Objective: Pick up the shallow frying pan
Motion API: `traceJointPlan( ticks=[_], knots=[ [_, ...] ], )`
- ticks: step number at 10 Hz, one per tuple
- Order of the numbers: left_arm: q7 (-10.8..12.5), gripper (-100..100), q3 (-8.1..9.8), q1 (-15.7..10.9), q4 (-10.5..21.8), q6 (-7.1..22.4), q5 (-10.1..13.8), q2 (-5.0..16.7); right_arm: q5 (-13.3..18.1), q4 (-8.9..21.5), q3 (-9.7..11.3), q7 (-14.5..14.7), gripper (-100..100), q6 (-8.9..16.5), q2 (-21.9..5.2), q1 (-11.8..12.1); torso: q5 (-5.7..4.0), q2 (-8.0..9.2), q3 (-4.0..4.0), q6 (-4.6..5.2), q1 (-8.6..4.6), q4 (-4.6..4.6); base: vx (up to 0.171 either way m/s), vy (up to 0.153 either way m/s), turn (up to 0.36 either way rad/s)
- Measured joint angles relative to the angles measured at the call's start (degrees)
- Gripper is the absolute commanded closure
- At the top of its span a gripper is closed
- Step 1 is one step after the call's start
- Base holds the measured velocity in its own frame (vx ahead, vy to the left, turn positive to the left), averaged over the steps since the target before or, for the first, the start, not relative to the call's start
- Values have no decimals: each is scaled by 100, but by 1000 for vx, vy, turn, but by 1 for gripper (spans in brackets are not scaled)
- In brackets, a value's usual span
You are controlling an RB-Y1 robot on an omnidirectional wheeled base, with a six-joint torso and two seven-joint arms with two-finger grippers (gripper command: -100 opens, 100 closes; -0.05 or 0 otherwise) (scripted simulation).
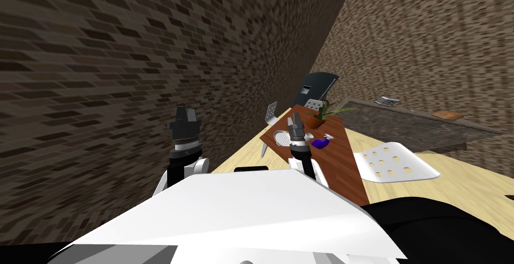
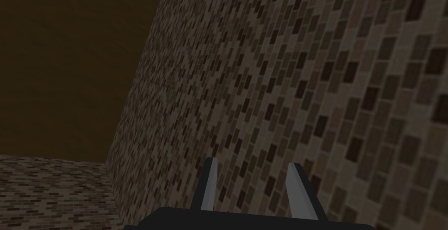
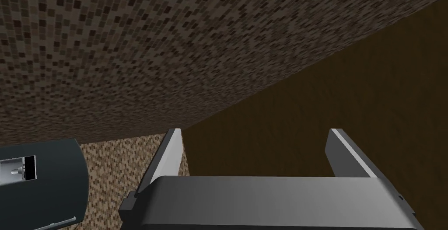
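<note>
Reddish-brown wood tops the table [image 1: 351,165] in the head view. The shallow frying pan [image 1: 281,138] lies flat on it, close to the table's edge on the robot's left. It is a pale, round, low-rimmed dish drawn in whitish grey, and its handle cannot be made out. A purple object [image 1: 321,143] sits just beside it toward the table's middle, and a potted plant [image 1: 317,119] stands nearer the far edge. The right gripper [image 1: 296,120] is raised in front of the pan and points upward rather than at it. The left gripper [image 1: 181,113] is held up well apart, by the brick wall.

In the left wrist view the fingers [image 2: 209,183] stand apart with nothing between them.

In the right wrist view the fingers [image 3: 173,153] are spread wide and empty, with a dark appliance [image 3: 43,183] off to one side.

The pan is likely stiff, fairly light and smooth enough to slip. With thin blades, pinching across the low rim, or the handle once it is found, looks the safest hold.
</note>
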Motion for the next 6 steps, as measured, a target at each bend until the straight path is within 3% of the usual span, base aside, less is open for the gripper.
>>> traceJointPlan(
  ticks=[6],
  knots=[
    [0, 0, 0, 0, 0, 0, 0, 0, 989, 326, -172, 243, -100, -19, -129, -7, 0, 0, 0, 0, 1, 0, 13, 2, 24]
  ],
)
